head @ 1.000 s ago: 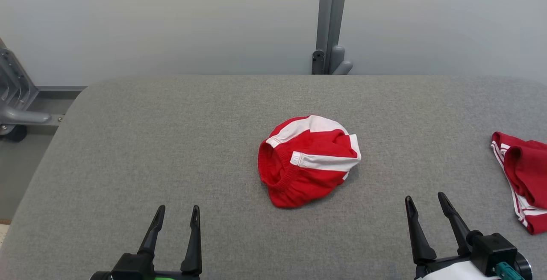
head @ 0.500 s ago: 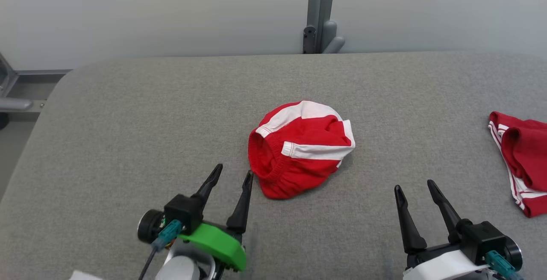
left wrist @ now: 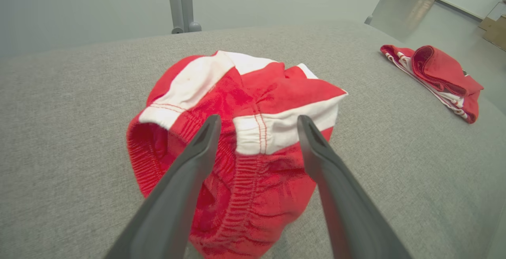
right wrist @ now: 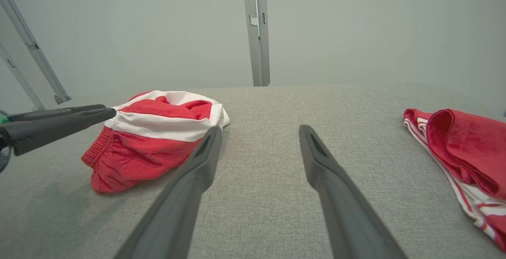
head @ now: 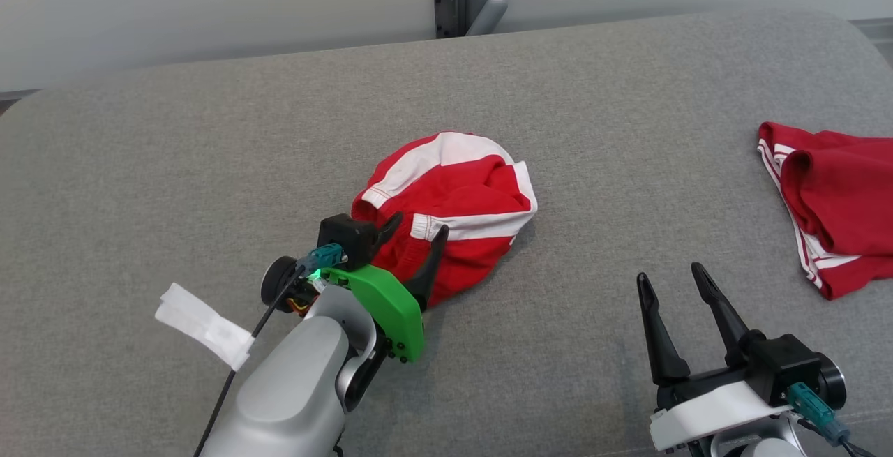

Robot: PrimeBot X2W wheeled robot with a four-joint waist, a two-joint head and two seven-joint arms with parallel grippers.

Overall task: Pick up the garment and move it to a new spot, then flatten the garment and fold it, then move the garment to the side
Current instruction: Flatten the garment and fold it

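Left gripper (head: 417, 230) stood spread wide astride the near elastic edge of the garment (head: 453, 185), pinching nothing | right gripper (head: 670, 274) hung spread and empty over the table (head: 209, 150) | garment lay crumpled mid-table

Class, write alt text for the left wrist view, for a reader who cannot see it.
The left tool holds its two dark fingers open just over a crumpled red garment with white bands, which lies on a grey fabric-covered table. A second red, white-striped garment lies apart at the upper right.
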